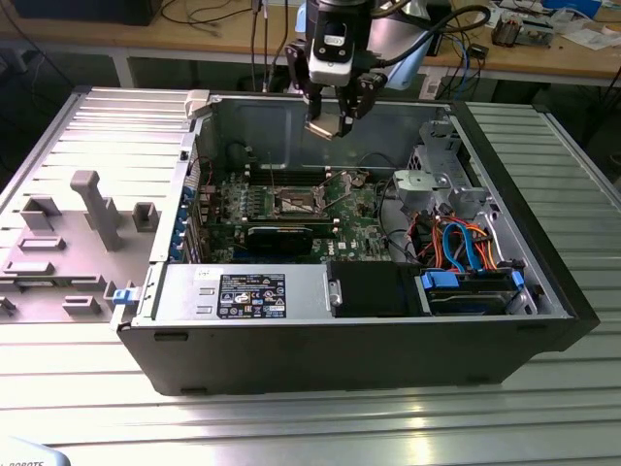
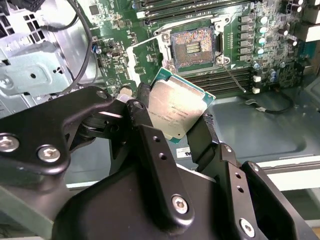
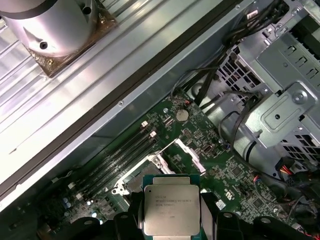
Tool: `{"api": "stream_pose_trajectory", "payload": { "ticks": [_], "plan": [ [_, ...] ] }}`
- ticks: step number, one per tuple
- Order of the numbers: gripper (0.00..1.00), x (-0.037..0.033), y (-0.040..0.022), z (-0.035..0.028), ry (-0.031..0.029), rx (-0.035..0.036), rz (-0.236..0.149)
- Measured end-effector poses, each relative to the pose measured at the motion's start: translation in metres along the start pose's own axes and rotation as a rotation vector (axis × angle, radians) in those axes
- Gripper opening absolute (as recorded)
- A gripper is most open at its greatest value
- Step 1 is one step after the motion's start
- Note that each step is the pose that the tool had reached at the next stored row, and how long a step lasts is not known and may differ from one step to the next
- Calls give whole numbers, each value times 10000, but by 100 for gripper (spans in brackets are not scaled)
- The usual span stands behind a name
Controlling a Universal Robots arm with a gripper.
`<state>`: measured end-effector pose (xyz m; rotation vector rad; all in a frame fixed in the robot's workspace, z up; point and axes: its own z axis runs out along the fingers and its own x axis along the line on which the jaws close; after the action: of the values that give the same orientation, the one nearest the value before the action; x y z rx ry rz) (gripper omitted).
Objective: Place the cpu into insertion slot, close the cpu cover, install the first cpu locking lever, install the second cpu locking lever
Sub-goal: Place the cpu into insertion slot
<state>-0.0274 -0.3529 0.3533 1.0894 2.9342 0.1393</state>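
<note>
Open black computer case [image 1: 340, 361], green motherboard [image 1: 361, 225], orange and blue cables [image 1: 464, 243], possibly a grey jig [image 1: 87, 209]

insertion slot [image 3: 136, 181] — half behind cpu [image 3: 170, 210]

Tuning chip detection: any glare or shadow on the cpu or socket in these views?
Second wrist view: soft sheen across the cpu lid, insertion slot evenly lit, contacts plain. First wrist view: cpu lid matte, no hotspot. Exterior view: bright glare streaks on the ribbed table in front; the slot lies in the dimmer case interior.
</note>
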Motion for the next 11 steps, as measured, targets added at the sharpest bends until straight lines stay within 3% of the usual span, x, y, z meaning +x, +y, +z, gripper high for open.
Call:
{"api": "stream_pose_trajectory", "payload": {
  "ticks": [11],
  "plan": [
    [54, -1, -3, 39, -76, -17, 991]
  ]
}}
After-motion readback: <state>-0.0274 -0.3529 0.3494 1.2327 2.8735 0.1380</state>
